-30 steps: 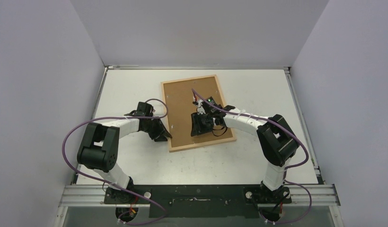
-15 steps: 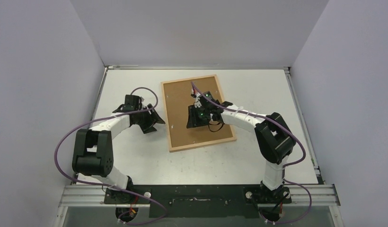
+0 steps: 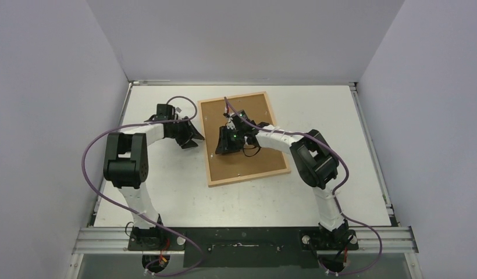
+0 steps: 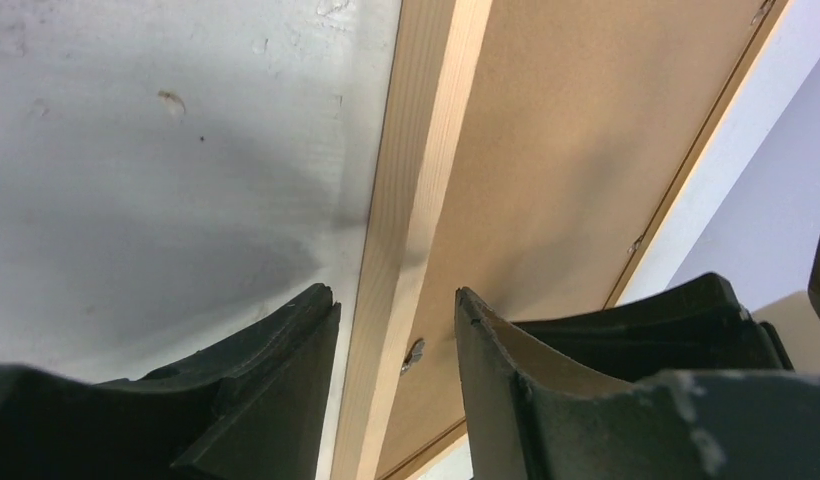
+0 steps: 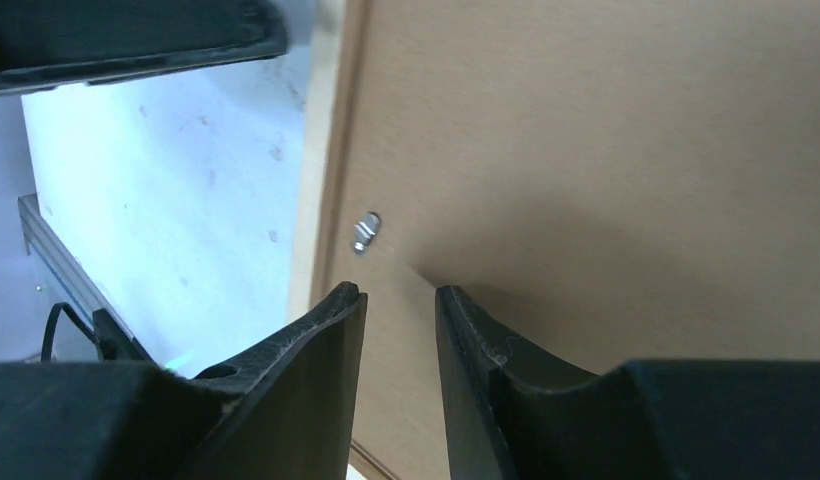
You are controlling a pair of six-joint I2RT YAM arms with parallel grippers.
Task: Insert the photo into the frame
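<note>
Brown backing board (image 3: 251,163) fills the frame (image 3: 248,178), clip (image 5: 365,232) beside rail

Top external camera, high behind the robot at 6 o'clock, faced 12 o'clock over the whole table (image 3: 166,197). Left and right wrist cameras looked steeply down, very near, from 9 and 3 o'clock; both shared the frame (image 4: 416,180) along its 9 o'clock rail.

A white table (image 3: 178,197), its top scuffed and speckled with small dark marks, filled the bottom of a booth. Plain pale grey-lilac walls closed it in on the left (image 3: 50,87), on the far side (image 3: 242,35) and on the right (image 3: 434,87). A metal rail (image 3: 387,235) ran along the near edge. The light was even, the shadows soft.
</note>
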